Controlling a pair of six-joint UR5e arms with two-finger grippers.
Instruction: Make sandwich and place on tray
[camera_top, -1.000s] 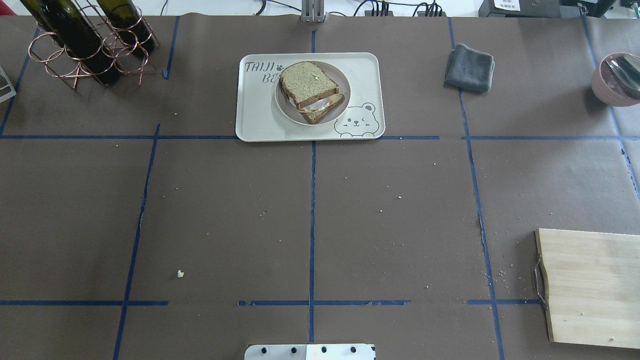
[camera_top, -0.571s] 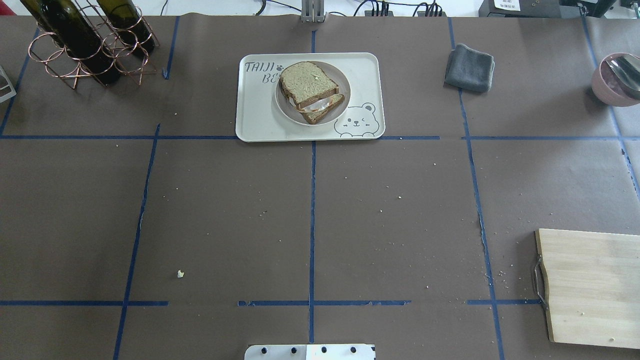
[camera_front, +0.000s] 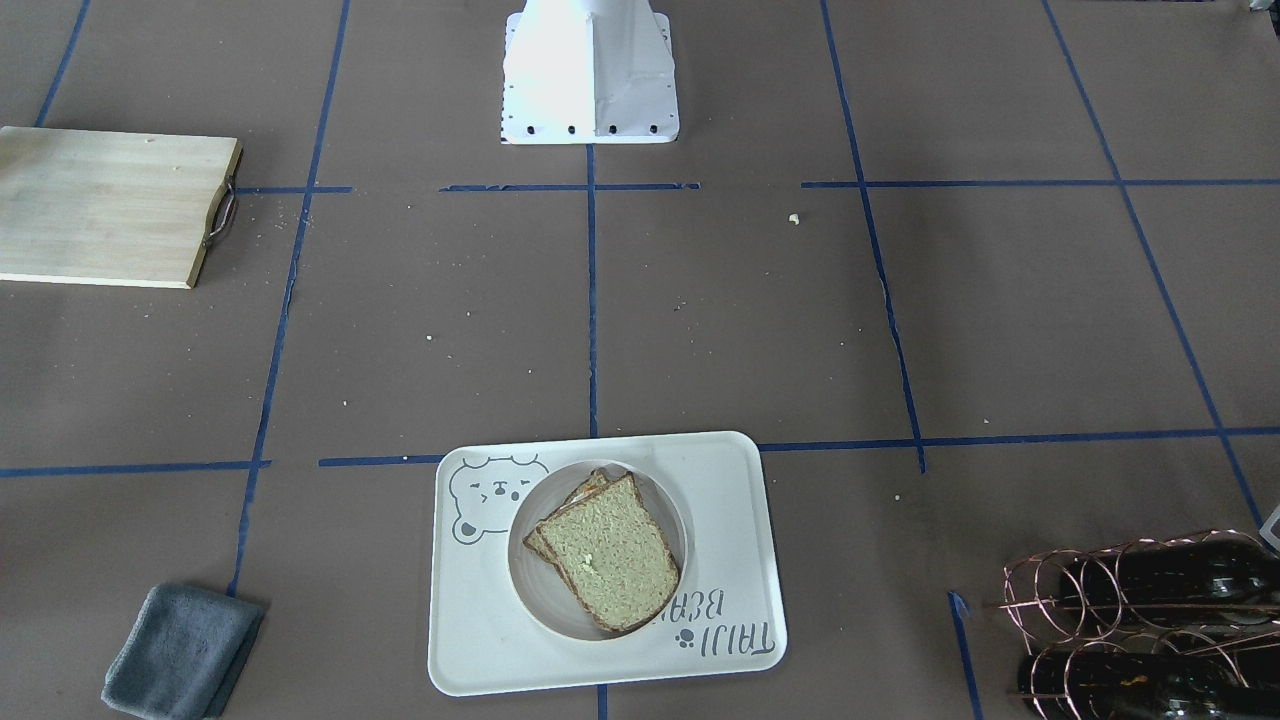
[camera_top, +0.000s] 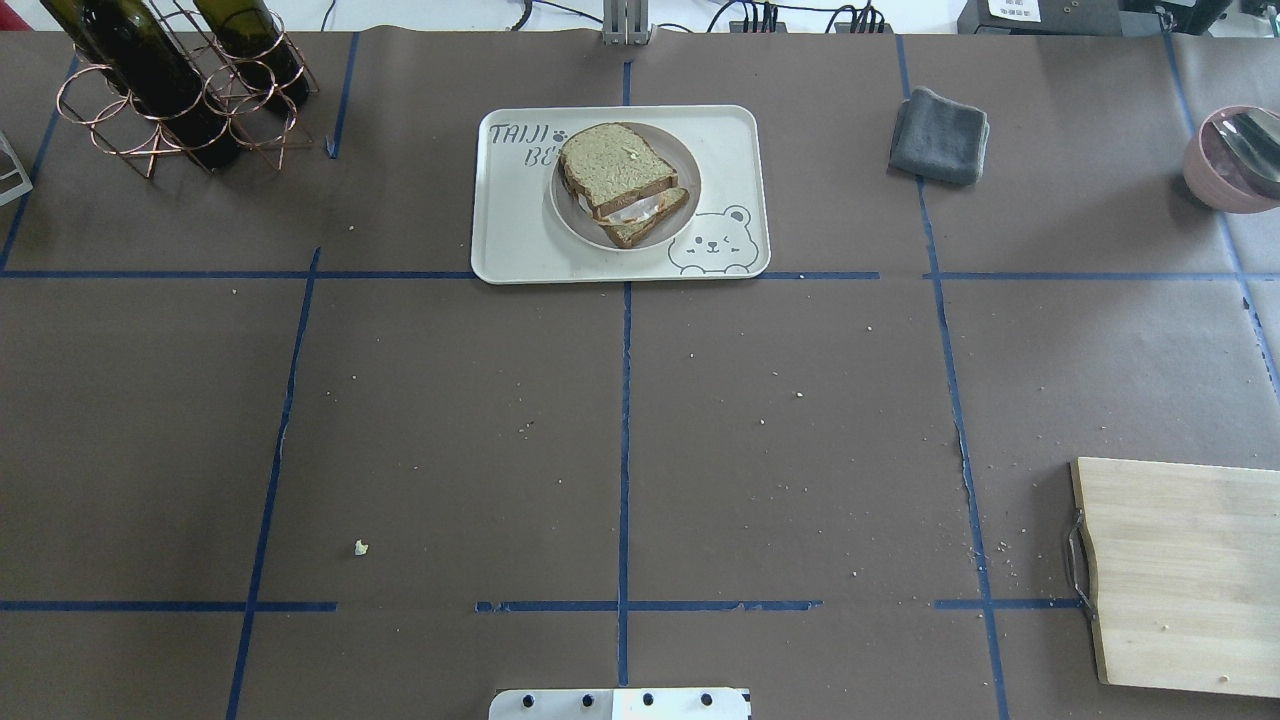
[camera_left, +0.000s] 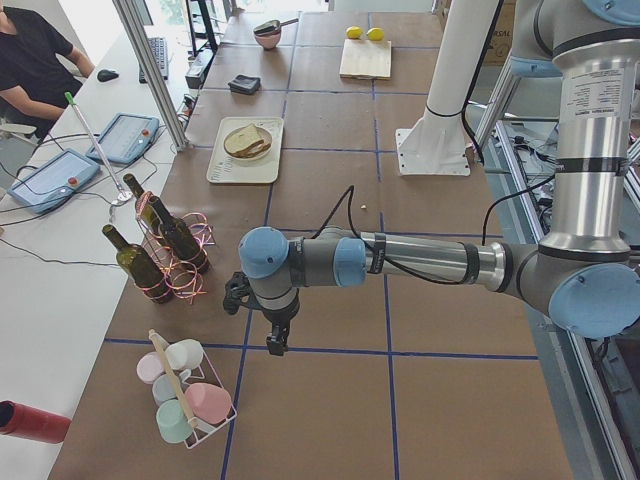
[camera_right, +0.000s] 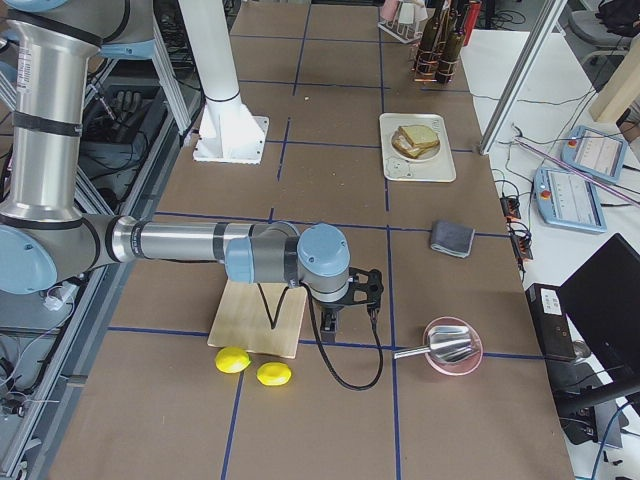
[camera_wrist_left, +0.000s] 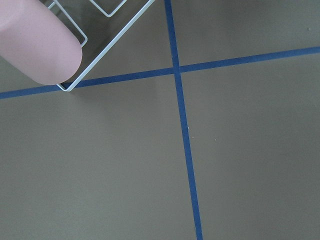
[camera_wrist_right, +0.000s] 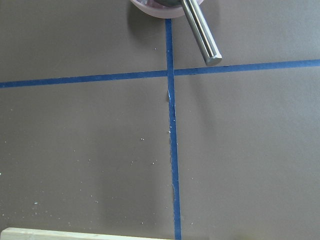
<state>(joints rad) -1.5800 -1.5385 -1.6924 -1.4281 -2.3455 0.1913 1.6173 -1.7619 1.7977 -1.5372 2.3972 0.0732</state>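
My left gripper (camera_left: 278, 337) and right gripper (camera_right: 331, 322) hang high, well apart from the work, and I cannot tell whether either is wide or narrow. I judge the job finished, calling for no further move: the sandwich (camera_top: 622, 185) sits on a plate (camera_top: 575, 225) in the tray (camera_top: 510, 235), top slice (camera_top: 610, 163) skewed, egg (camera_top: 632, 210) peeking out between the slices.

The shiny silver left arm (camera_left: 430, 262) has dark grey joints (camera_left: 302, 264), round light blue caps (camera_left: 262, 252) and a small black left gripper (camera_left: 277, 345). The silver right arm (camera_right: 180, 240) looks the same, with a thin black cable (camera_right: 353, 387), and the white base (camera_front: 588, 75) has little black holes (camera_front: 572, 129)
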